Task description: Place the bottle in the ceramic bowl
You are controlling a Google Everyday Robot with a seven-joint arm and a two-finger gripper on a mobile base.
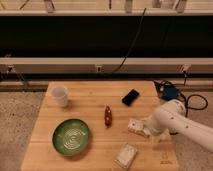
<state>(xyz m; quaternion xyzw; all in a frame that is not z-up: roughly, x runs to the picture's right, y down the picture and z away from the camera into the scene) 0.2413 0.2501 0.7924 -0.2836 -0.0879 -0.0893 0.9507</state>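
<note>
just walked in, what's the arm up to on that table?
The robot's gripper is down at the whitish, boxy oblong bottle lying on the wooden table, right of centre. The round green ceramic bowl sits apart at front left with nothing in it, so the bottle is not yet placed.

Bottles: two, the bottle [136, 126] and a dark-red bottle [107, 116]
Bowls: one, the ceramic bowl [71, 136]
Cups: one, a white cup [60, 96]
Phones: one, a black phone [131, 97]
Packets: one, a pale packet [126, 155]
Grippers: one, the gripper [146, 129], near the right edge of the table [90, 104], at the bottle
</note>
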